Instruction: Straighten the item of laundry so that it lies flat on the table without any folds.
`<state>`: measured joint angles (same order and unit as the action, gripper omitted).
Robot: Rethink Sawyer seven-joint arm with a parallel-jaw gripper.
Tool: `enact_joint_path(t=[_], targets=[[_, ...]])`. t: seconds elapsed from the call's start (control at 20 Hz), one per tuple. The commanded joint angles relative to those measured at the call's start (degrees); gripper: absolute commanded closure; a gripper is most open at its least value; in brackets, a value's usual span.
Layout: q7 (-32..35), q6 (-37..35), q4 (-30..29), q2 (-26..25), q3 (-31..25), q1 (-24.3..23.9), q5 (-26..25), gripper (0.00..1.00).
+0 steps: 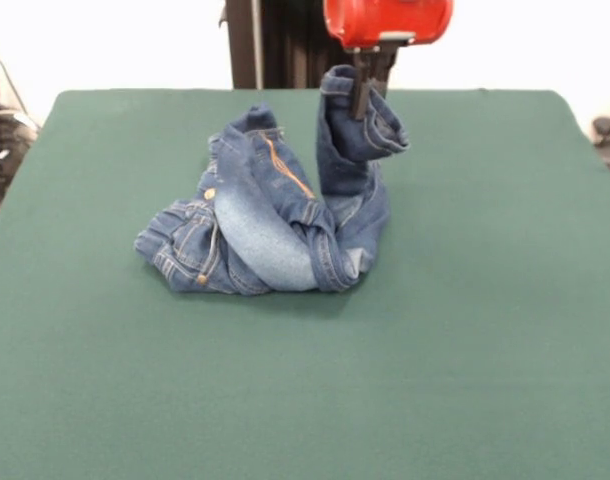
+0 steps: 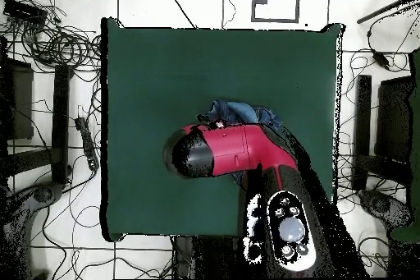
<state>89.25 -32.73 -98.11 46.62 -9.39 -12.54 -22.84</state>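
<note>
The jeans [image 1: 275, 215] sit in a crumpled heap slightly above and left of the middle of the front view, on the green table [image 1: 465, 350]. A pale faded leg panel curls round the lower front of the heap, an orange-stitched seam runs down its upper middle, and the gathered waistband with a brass button lies at the lower left. One leg stands up from the right side of the heap toward the top of the frame, its cuffed end folded over. The gripper [image 1: 361, 95] comes down from the red arm [image 1: 388, 20] at the top centre, and its dark fingers are closed on that raised leg at the cuff, holding the cloth off the table. The rest of the jeans rests bunched on the felt, with bare table on every side. In the overhead view the arm covers most of the garment; only a strip of blue denim [image 2: 242, 114] shows just above the red housing, near the middle of the table [image 2: 164, 71]. Cables [image 2: 57, 43] lie on the floor at the upper left.
</note>
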Motion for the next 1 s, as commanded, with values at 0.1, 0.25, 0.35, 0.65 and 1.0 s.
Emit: enact_joint_path(t=[0.1, 0.25, 0.35, 0.65, 1.0], targets=[[14.71, 3.17, -6.41, -0.91, 1.26, 3.69, 3.90, 1.00], [15.90, 2.93, -6.55, -0.39, 2.27, 5.35, 4.98, 1.00], [16.74, 2.82, -6.70, -0.06, 3.18, 6.70, 5.83, 1.00], [18.09, 3.18, -6.37, 0.09, 5.95, 10.34, 7.49, 1.00], [18.43, 3.43, -6.04, 0.01, 8.76, 13.67, 9.34, 1.00]])
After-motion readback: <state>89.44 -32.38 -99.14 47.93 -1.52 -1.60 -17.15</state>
